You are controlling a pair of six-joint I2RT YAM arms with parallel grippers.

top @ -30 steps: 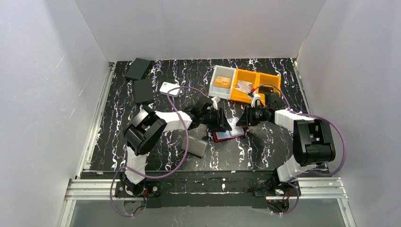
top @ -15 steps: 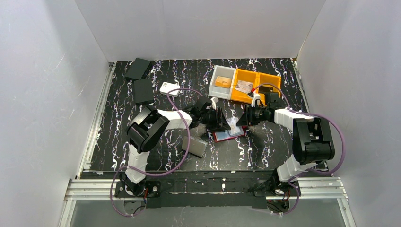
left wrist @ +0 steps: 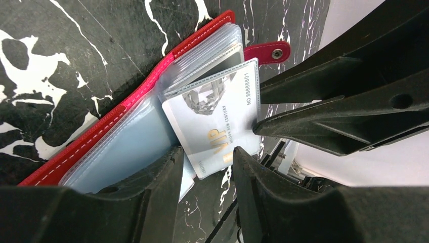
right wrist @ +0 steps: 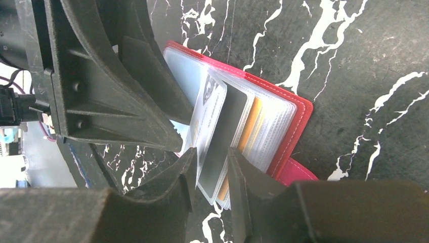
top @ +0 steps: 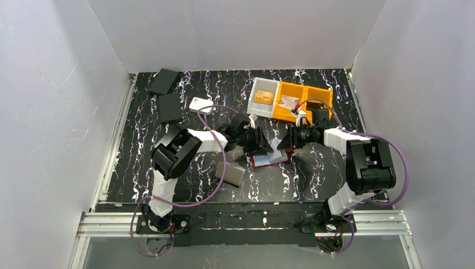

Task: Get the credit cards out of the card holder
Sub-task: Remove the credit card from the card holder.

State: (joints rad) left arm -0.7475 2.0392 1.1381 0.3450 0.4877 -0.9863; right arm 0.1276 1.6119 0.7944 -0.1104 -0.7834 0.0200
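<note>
Between right jaws, silver card [right wrist: 210, 116]

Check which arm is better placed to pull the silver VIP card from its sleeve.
Left, probably. The left gripper straddles a corner of the silver VIP card, while the right gripper sits around a sleeve page, better suited to steadying the card holder.
</note>
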